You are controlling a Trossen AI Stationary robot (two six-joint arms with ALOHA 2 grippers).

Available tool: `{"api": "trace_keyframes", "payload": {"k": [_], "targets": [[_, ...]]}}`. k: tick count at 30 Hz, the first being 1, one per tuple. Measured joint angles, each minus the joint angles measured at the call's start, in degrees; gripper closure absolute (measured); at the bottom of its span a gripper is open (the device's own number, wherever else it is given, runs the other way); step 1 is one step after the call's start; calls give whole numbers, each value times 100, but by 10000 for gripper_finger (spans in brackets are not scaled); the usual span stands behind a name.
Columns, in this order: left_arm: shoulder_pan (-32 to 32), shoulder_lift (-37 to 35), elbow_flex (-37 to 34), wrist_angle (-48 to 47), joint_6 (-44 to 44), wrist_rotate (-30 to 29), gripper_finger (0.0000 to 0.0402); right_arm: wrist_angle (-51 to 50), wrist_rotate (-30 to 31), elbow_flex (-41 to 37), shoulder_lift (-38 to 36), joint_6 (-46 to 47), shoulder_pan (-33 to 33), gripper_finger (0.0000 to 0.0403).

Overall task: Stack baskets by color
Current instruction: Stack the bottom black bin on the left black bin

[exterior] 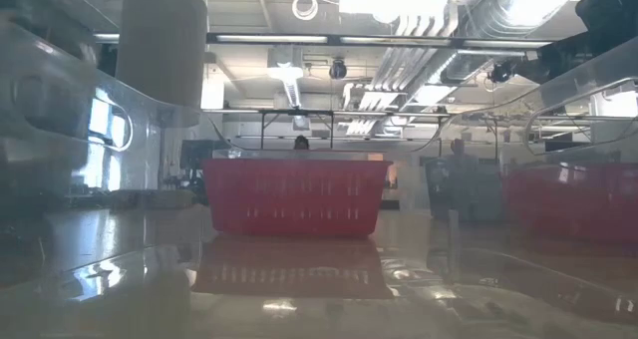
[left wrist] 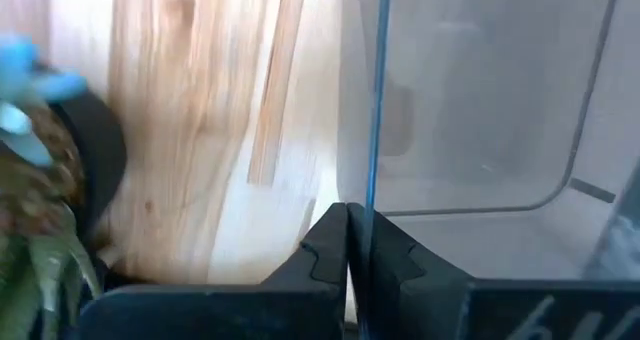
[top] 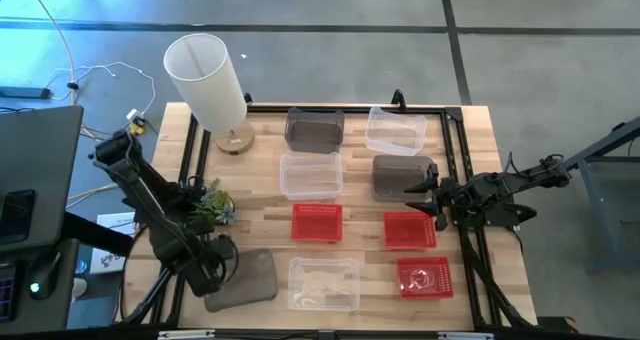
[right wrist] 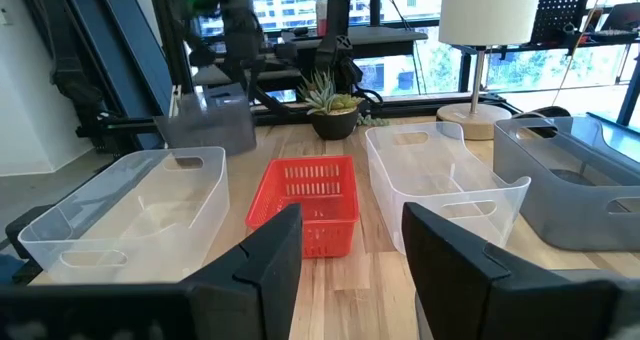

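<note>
Inspection for markings: no legible text, label, brand, number or sign found in any view. The baskets, the lamp and the table surface carry no readable print. Screens and fittings in the room beyond the table show only light patches, too indistinct to read as characters.

My counter (top: pixel 270 225) is pale wood planks framed by a black rail, standing on a grey concrete floor (top: pixel 330 5) crossed by dark seams. A white lamp (top: pixel 205 78) on a wooden base stands at one corner, a small plant (top: pixel 212 206) near it. Overhead run silver ducts (exterior: pixel 424 40) and bright light panels (exterior: pixel 384 0). Windows (right wrist: pixel 400 40) line the far wall.
</note>
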Motion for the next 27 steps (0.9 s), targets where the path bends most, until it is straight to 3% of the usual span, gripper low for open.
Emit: {"api": "trace_keyframes", "payload": {"k": [13, 19, 27], "targets": [[765, -847, 572, -1032, 883, -901, 401, 1, 0, -1, 0, 0, 1, 243], [1666, -1046, 845, -1106, 2049, -1438, 401, 1, 0, -1, 0, 1, 0, 243], [3156, -1059, 1124, -949, 3771, -1619, 401, 1, 0, -1, 0, 2, 0, 243]]}}
